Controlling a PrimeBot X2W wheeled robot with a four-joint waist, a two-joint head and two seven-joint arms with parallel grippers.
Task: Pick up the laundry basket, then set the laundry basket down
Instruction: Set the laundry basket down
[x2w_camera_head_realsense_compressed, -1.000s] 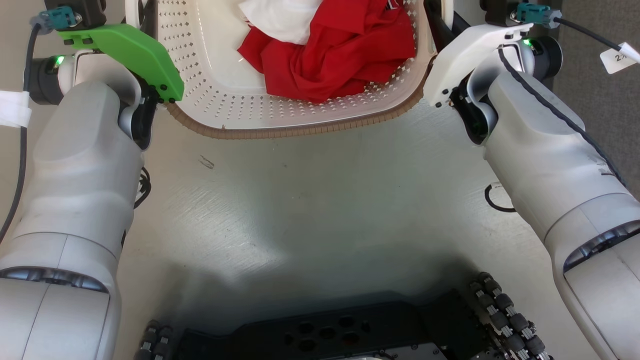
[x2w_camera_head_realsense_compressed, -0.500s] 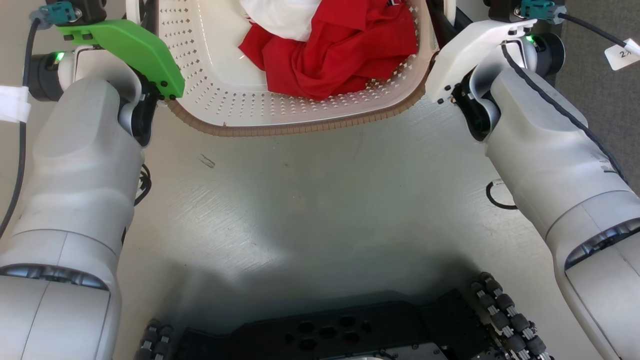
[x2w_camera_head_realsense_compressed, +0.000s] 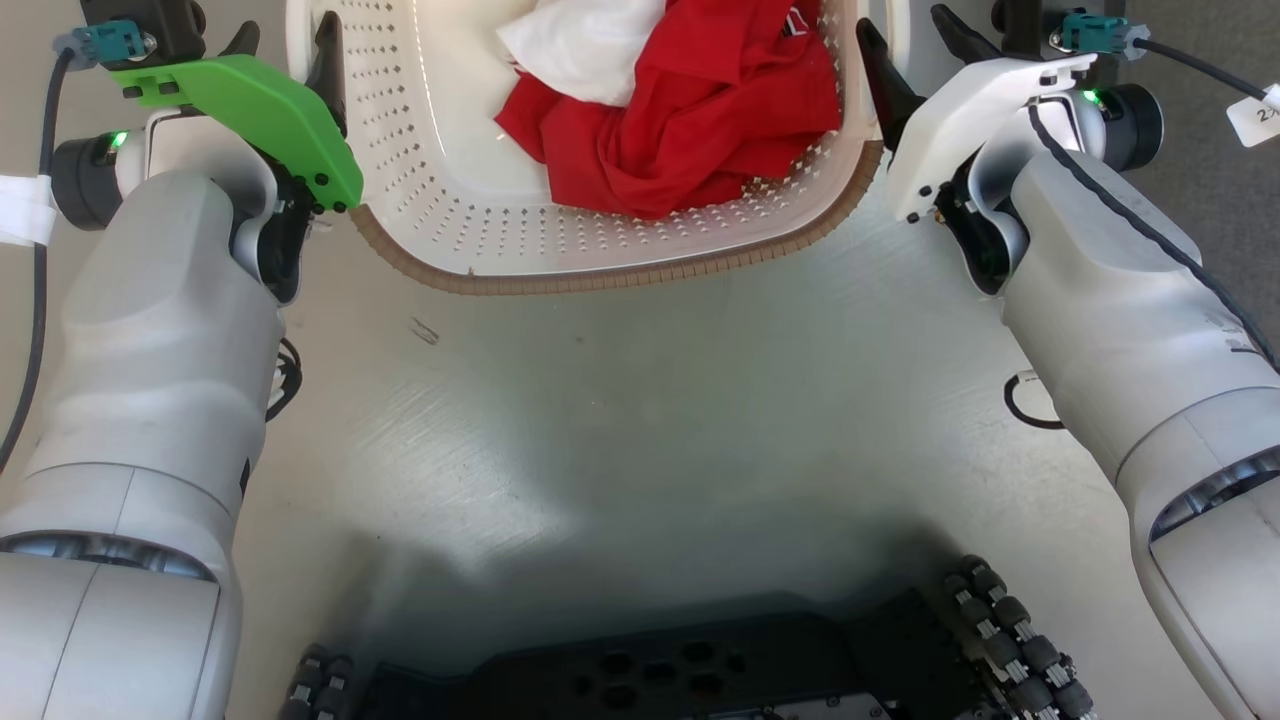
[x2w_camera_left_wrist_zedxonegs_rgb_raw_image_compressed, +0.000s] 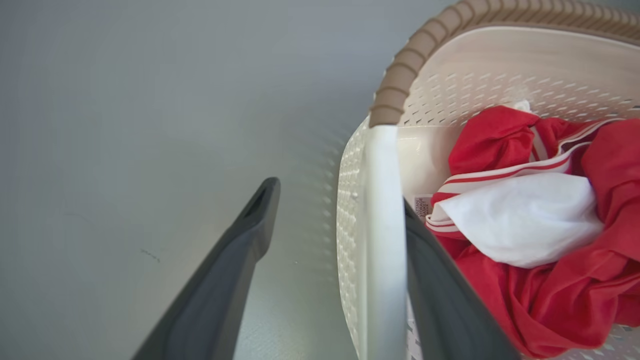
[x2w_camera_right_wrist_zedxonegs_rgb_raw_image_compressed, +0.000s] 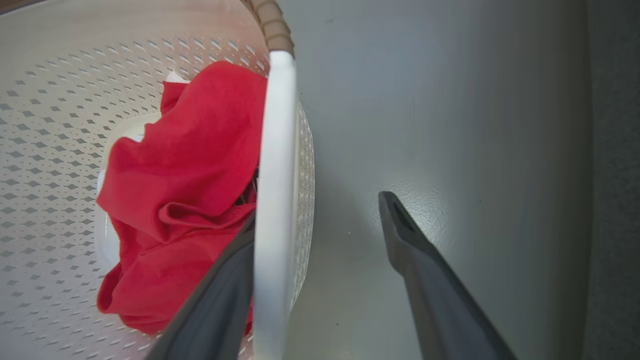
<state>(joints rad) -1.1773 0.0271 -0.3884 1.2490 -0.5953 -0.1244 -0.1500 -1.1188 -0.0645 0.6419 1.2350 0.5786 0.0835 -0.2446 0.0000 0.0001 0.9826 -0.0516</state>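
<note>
Pale grey floor (x2w_camera_head_realsense_compressed: 640, 400) took up most of the head view, with the robot's dark wheeled base (x2w_camera_head_realsense_compressed: 700, 670) at the bottom edge. The laundry basket (x2w_camera_head_realsense_compressed: 450, 200) sat at the top centre between the two forearms and appeared to rest on the floor, upright.

Left gripper (x2w_camera_head_realsense_compressed: 287, 45): jaws apart and straddling the left handle (x2w_camera_left_wrist_zedxonegs_rgb_raw_image_compressed: 382, 240). One finger was inside the basket, close against the handle; the other stood outside with a clear gap. Nothing was clamped.

Right gripper (x2w_camera_head_realsense_compressed: 910, 35): a mirror case on the right handle (x2w_camera_right_wrist_zedxonegs_rgb_raw_image_compressed: 272, 200), with the inner finger by the handle and the outer finger well off it. It was open and held nothing.

Red cloth (x2w_camera_head_realsense_compressed: 700, 120) lay heaped inside, with white cloth (x2w_camera_head_realsense_compressed: 580, 40) on top of it.

Judgement: the basket was down and neither handle was gripped. The stance fitted either a lift not yet started or a release after setting down; the views did not settle which. If it was the former, closing on both handles and the whole lift remained.
</note>
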